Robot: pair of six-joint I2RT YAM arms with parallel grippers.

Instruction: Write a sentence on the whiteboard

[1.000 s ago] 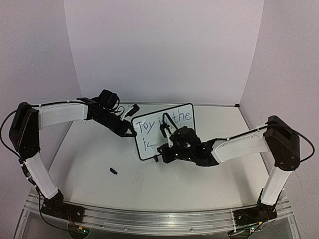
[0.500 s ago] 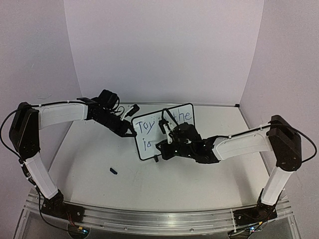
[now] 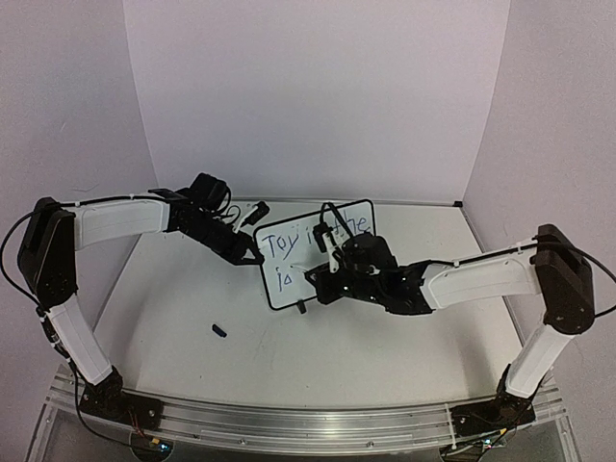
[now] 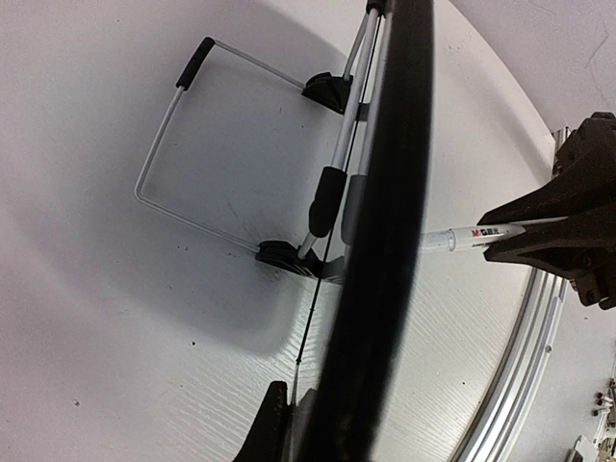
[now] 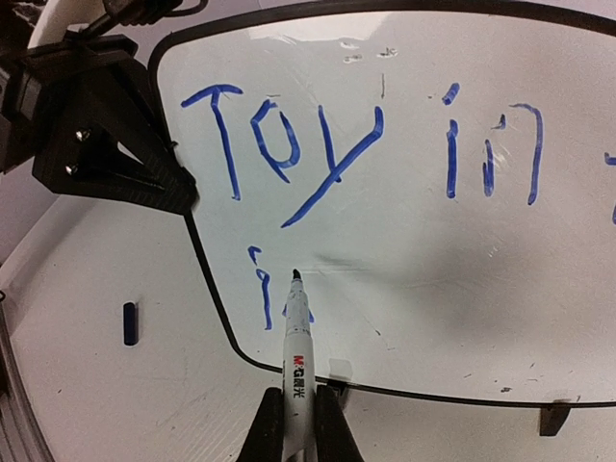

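Note:
The whiteboard [image 3: 289,289] stands upright mid-table; its face fills the right wrist view [image 5: 433,250]. The sentence [image 5: 318,144] reads "Toy in" in blue, with "the" at the right in the top view. A second line [image 5: 262,289] starts below with a "j" and a mark half hidden by the marker. My right gripper [image 5: 296,423] is shut on the white marker [image 5: 298,361], whose dark tip is lifted off the board just right of the "j". My left gripper [image 3: 252,252] is shut on the board's left edge [image 4: 385,241].
A small blue marker cap [image 3: 219,330] lies on the table left of the board, also the cap [image 5: 130,322] in the right wrist view. The board's wire stand [image 4: 164,144] and black feet sit behind it. White walls enclose the table.
My right gripper has shifted up and right along the board with the marker, and a new blue mark now follows the first letter of the lower line. The left arm has held still.

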